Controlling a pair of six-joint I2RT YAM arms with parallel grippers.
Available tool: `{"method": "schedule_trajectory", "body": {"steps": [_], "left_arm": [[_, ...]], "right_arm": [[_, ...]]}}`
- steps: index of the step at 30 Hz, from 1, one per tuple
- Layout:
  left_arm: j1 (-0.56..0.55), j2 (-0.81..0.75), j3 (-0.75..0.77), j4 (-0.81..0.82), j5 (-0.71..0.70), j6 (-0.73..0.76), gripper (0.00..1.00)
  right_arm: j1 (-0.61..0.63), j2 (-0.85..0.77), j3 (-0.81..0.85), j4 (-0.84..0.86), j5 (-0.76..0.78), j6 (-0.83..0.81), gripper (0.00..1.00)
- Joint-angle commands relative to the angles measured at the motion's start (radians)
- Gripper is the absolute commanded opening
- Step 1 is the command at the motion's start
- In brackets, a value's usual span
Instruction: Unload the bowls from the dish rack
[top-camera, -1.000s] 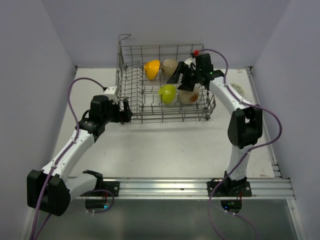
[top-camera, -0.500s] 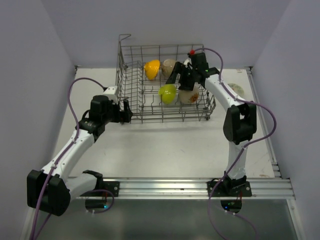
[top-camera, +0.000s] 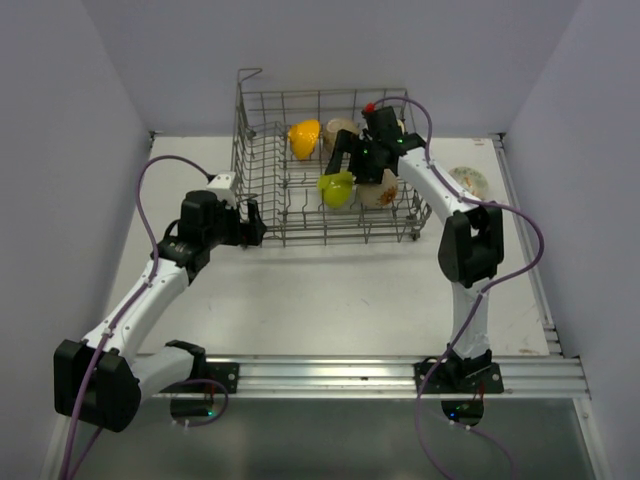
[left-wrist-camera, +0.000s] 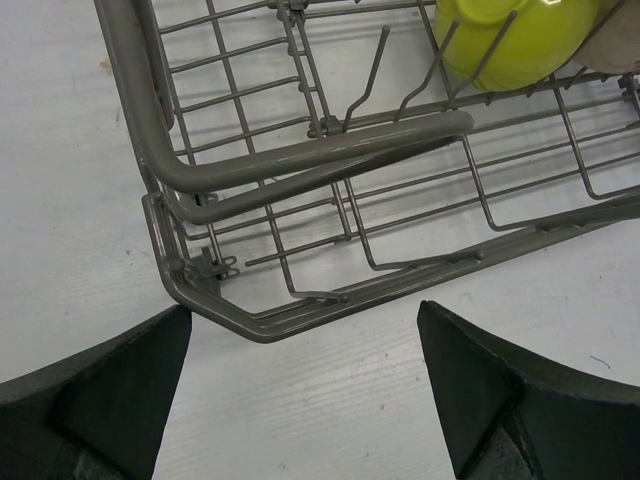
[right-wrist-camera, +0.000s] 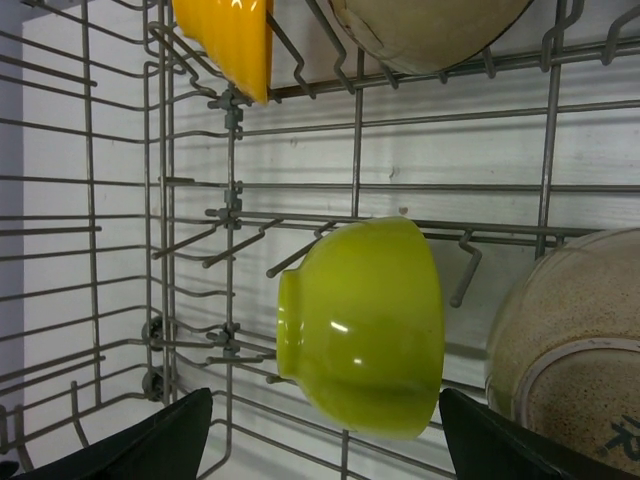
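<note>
The grey wire dish rack (top-camera: 262, 200) stands at the back of the table. It holds a lime-green bowl (top-camera: 335, 189), an orange-yellow bowl (top-camera: 303, 138), a beige bowl (top-camera: 338, 130) and a speckled beige bowl (top-camera: 379, 194). My right gripper (top-camera: 348, 158) is open inside the rack, above the green bowl (right-wrist-camera: 365, 325), whose sides lie between the two fingers. The orange-yellow bowl (right-wrist-camera: 228, 40) and the speckled bowl (right-wrist-camera: 570, 345) flank it. My left gripper (top-camera: 252, 222) is open just outside the rack's near left corner (left-wrist-camera: 230, 310), holding nothing.
A patterned plate (top-camera: 468, 181) lies on the table to the right of the rack. The white table (top-camera: 330, 290) extends in front of the rack. Grey walls close in on both sides and behind.
My right gripper has moved down and turned a little inside the rack, over the green bowl. The left arm has not moved.
</note>
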Motion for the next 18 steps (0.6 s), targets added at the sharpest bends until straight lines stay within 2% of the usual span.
{"method": "schedule_trajectory", "body": {"steps": [1,4,18], "left_arm": [[-0.006,0.001,-0.002,0.028,0.020,0.021,1.00],[-0.006,0.001,-0.003,0.028,0.022,0.021,1.00],[-0.005,0.006,-0.002,0.028,0.033,0.020,1.00]], "right_arm": [[0.004,0.004,0.053,-0.049,0.059,-0.033,0.98],[0.004,0.000,0.051,-0.055,0.077,-0.042,0.98],[0.013,0.037,-0.044,0.079,-0.049,-0.002,0.98]]}}
